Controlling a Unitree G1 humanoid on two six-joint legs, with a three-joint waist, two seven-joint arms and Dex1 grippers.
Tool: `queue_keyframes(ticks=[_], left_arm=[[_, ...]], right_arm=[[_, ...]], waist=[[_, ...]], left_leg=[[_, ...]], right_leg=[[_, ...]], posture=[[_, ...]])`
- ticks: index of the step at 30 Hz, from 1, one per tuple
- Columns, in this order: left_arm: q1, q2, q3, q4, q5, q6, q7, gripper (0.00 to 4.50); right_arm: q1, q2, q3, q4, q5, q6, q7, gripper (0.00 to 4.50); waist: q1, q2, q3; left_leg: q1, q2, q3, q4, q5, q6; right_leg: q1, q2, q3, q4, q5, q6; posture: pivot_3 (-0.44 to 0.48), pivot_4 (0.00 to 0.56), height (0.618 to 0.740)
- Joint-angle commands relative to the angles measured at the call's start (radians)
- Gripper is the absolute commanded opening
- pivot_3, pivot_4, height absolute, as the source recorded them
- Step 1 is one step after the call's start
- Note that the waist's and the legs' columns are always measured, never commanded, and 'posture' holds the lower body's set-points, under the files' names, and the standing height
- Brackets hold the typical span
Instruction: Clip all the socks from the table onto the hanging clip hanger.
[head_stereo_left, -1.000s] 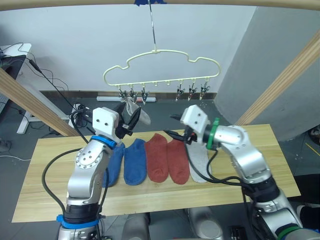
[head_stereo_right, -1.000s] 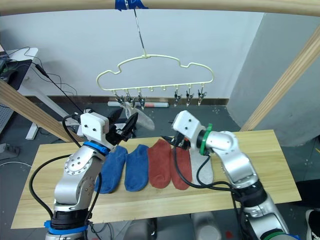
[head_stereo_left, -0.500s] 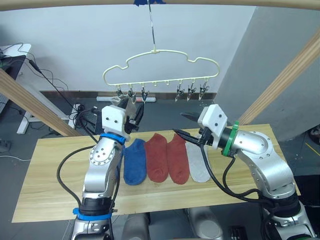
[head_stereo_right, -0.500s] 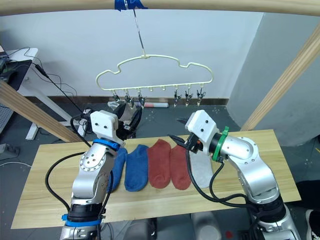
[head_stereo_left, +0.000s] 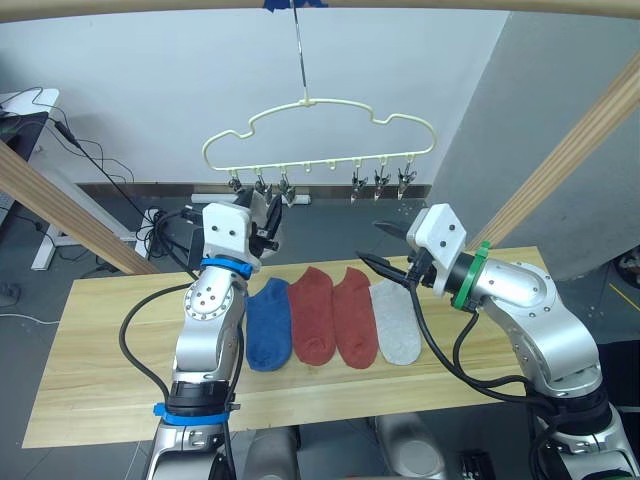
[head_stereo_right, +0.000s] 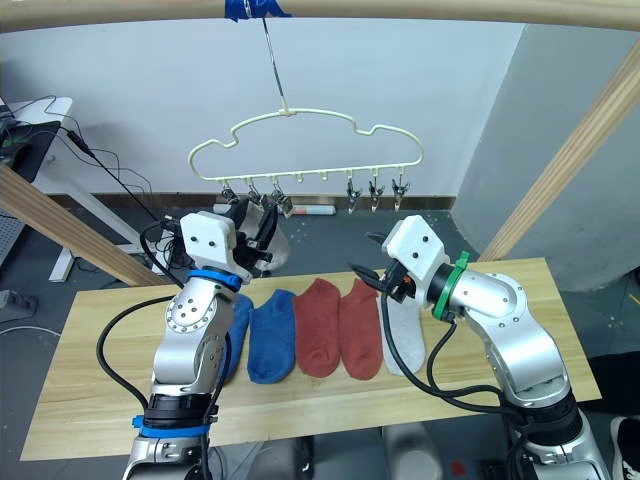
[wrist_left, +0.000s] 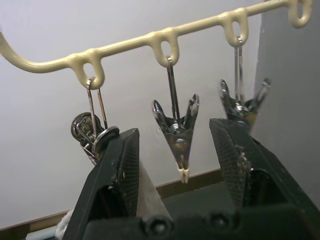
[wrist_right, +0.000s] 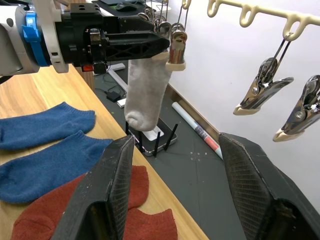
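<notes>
The pale yellow clip hanger (head_stereo_left: 320, 112) hangs from the top pole, with a row of metal clips (head_stereo_left: 380, 182) below it. My left gripper (head_stereo_left: 267, 208) is up at the left clips and open, with one clip (wrist_left: 177, 140) hanging between its fingers. Beside it a light grey sock (wrist_right: 145, 85) hangs from a clip. My right gripper (head_stereo_left: 383, 250) hovers open and empty above the table (head_stereo_left: 100, 350), near the socks' far ends. Lying in a row are a blue sock (head_stereo_left: 268, 322), a second blue one (head_stereo_right: 237, 325) partly behind my left arm, two rust-red socks (head_stereo_left: 313, 315) (head_stereo_left: 355, 315) and a grey sock (head_stereo_left: 396, 322).
Round wooden frame poles run across the top (head_stereo_left: 450, 8) and slant down at the left (head_stereo_left: 60, 205) and right (head_stereo_left: 570, 150). Cables and a desk (head_stereo_left: 25, 110) sit on the floor behind the table. Bare plank lies to both sides of the sock row.
My left gripper shifted a little beside the grey sock up at the left clips. My right gripper lifted away from the socks on the table and drew back to the right.
</notes>
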Motion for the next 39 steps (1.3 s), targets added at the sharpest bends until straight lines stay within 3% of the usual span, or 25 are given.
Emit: queue_keyframes(ticks=[1,19,29,35,39], left_arm=[[-0.016,-0.001,0.012,-0.015,0.0,-0.025,0.004,2.46],[-0.066,-0.007,0.015,0.011,0.008,-0.043,0.028,2.46],[-0.078,-0.003,0.011,0.029,0.036,-0.071,0.031,0.18],[-0.076,0.004,0.009,0.027,0.047,-0.063,0.026,0.04],[-0.066,0.016,0.001,0.017,0.043,-0.051,0.001,0.04]], right_arm=[[-0.003,-0.005,-0.008,-0.036,0.021,-0.016,-0.011,2.77],[-0.016,-0.032,-0.055,-0.014,0.124,-0.027,0.013,2.77],[-0.01,-0.039,-0.042,0.001,0.132,-0.044,0.014,2.77],[0.042,-0.073,0.009,0.097,0.026,-0.067,-0.035,2.77],[0.098,-0.049,0.033,0.21,-0.061,-0.07,-0.133,3.65]], waist=[[0.0,0.0,0.0],[0.0,0.0,0.0],[0.001,0.0,0.0],[0.001,0.0,0.0],[0.002,-0.001,0.001]], left_leg=[[0.0,0.0,0.0,0.0,0.0,0.0],[0.0,0.0,0.0,0.0,0.0,0.0],[0.0,0.0,0.0,0.0,0.0,0.0],[0.0,0.0,0.0,0.0,0.0,0.0],[0.0,0.0,0.0,0.0,0.0,0.0]], right_leg=[[0.0,0.0,0.0,0.0,0.0,0.0],[0.0,0.0,0.0,0.0,0.0,0.0],[0.0,0.0,0.0,0.0,0.0,0.0],[0.0,0.0,0.0,0.0,0.0,0.0],[0.0,0.0,0.0,-0.001,0.0,0.0]], posture=[[-0.271,0.281,0.74],[-0.271,0.282,0.74],[-0.265,0.285,0.74],[-0.261,0.292,0.74],[-0.261,0.301,0.74]])
